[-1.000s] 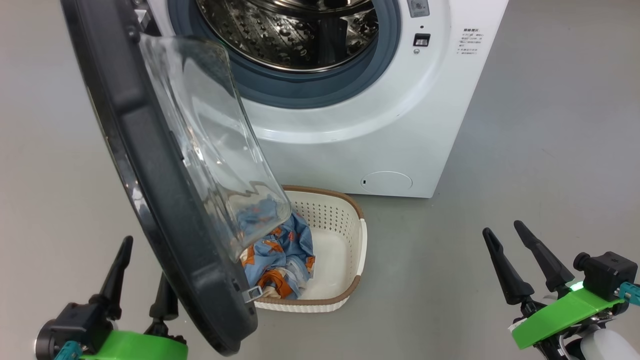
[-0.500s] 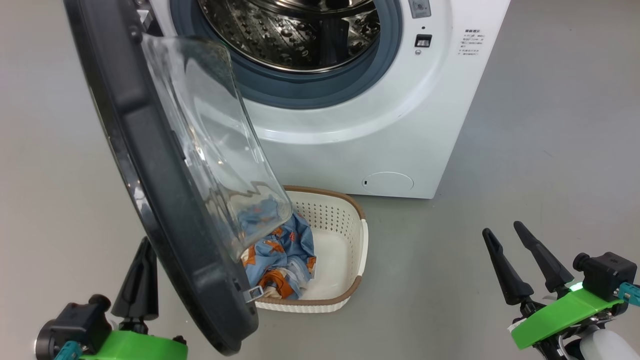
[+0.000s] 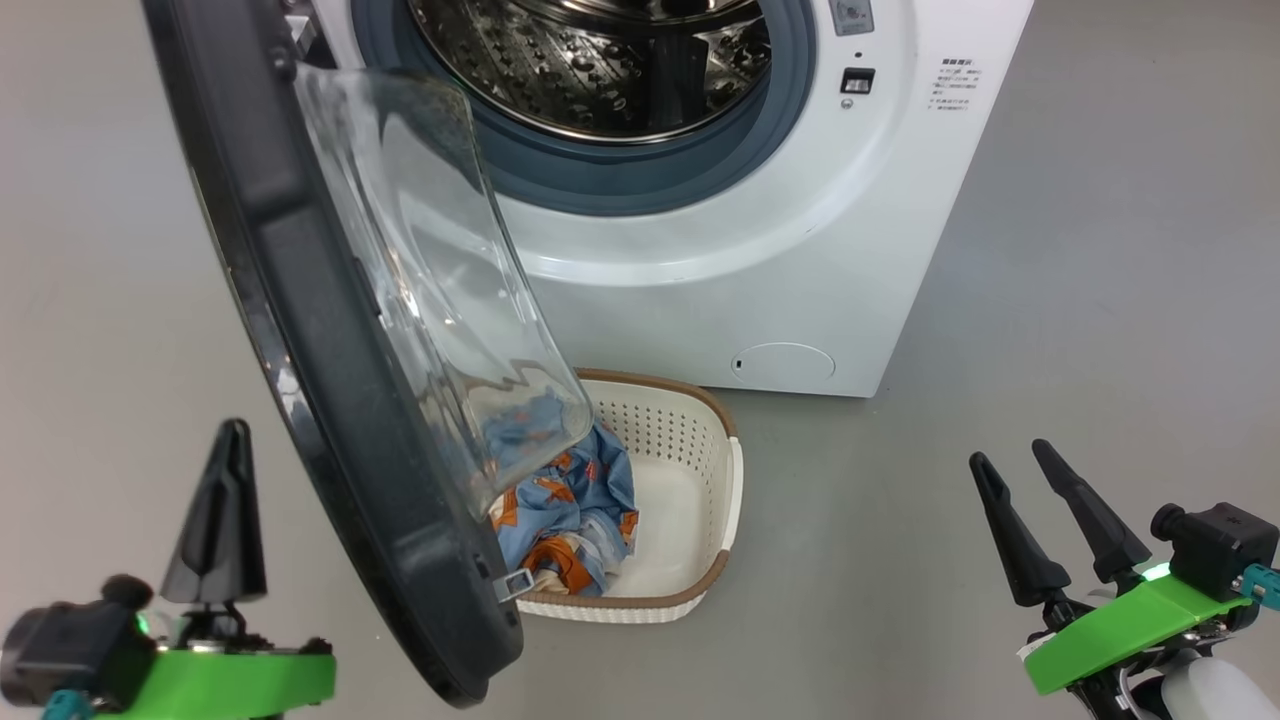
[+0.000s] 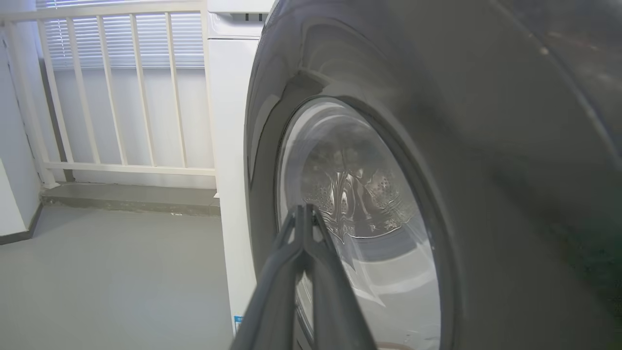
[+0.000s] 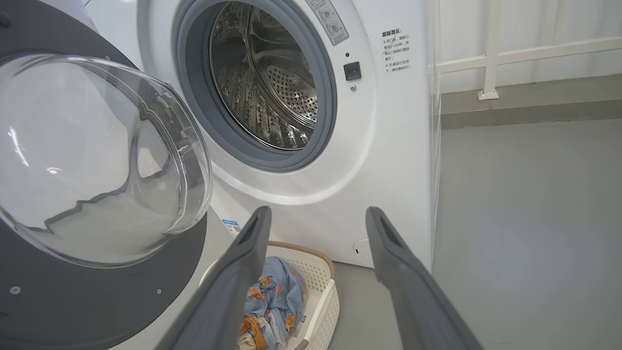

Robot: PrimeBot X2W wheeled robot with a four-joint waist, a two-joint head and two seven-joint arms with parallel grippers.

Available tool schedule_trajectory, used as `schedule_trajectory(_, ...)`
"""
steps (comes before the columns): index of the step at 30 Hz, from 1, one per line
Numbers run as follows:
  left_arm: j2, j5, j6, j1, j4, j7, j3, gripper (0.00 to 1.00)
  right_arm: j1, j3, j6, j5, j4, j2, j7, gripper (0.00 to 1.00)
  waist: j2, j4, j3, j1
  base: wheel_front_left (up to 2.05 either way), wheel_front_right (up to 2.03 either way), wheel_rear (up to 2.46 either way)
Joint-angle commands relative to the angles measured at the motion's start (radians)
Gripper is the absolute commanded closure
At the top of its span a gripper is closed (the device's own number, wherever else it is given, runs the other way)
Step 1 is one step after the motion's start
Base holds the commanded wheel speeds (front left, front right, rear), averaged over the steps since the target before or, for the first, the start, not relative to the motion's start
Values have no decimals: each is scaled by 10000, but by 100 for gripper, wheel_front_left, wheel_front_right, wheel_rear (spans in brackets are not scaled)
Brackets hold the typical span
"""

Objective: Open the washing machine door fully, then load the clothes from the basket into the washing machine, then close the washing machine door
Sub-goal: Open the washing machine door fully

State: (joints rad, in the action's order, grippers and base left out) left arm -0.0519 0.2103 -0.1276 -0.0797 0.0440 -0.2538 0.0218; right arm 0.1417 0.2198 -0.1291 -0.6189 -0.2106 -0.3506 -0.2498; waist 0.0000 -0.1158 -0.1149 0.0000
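Seeing left gripper clenched empty beside glossy black-rimmed round glass door. Seeing right gripper spread, empty, well apart from cream perforated plastic basket.

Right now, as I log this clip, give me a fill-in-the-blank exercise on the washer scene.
1. The washing machine door stands ____.
2. The blue and orange clothes lie in the cream ____.
3. The left claw, facing the door's outer side, is ____.
4. The right claw is ____ and holds nothing.
Missing words: open; basket; shut; open.
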Motion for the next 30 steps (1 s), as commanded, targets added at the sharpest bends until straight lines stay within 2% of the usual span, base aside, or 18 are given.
schedule_trajectory(1,-110,-149,-27,-32,421,-80,422,100,-62,223,-16,9,206,-148,-120,0,0,-15,-18,0,0,0,0)
schedule_trajectory(10,-59,-443,-29,-96,2231,-80,559,100,-31,213,-16,-42,206,-163,-120,0,0,-69,-75,0,0,0,0)
schedule_trajectory(22,-146,-780,-30,39,4021,-80,-126,100,-44,213,-16,-68,204,-107,-120,0,0,-122,-128,0,0,0,0)
schedule_trajectory(30,-312,-897,-30,142,5027,-80,-925,100,-53,219,-16,-89,178,-90,-120,0,0,-203,-125,0,0,0,0)
